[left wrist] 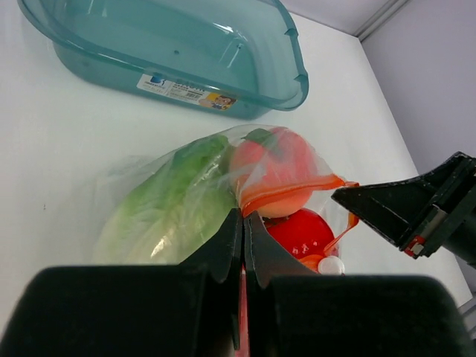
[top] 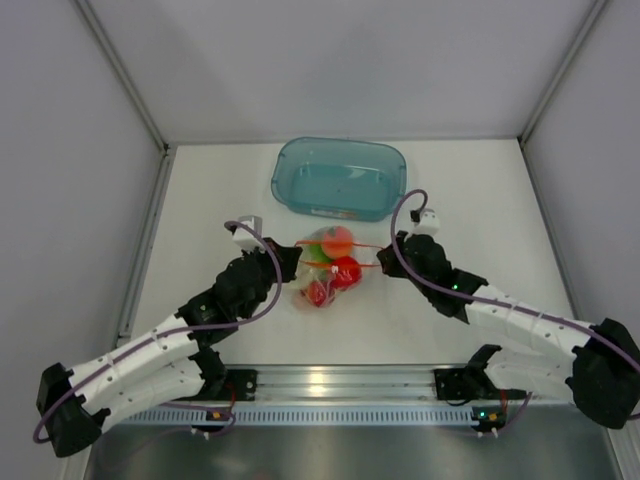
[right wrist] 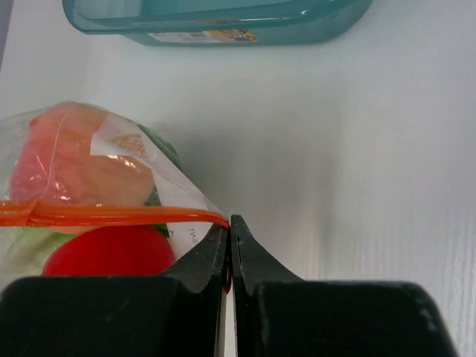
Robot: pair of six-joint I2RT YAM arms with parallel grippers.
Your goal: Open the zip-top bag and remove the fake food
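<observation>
1. Zip-top bag (top: 325, 272) lies on the table (top: 200, 220), near the front side of the teal bin (top: 285, 165).
2. Inside it is the fake food (top: 345, 272): lettuce (left wrist: 163, 201), a peach (left wrist: 275, 167) and red pieces.
3. The left gripper (left wrist: 243, 216) is closed tight, pinching the bag's mouth.
4. The right gripper (right wrist: 229, 221) is closed tight on the end of the orange zip strip (right wrist: 111, 216).

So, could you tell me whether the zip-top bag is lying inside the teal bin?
No, the zip-top bag lies on the table in front of the teal bin, apart from it.
</observation>
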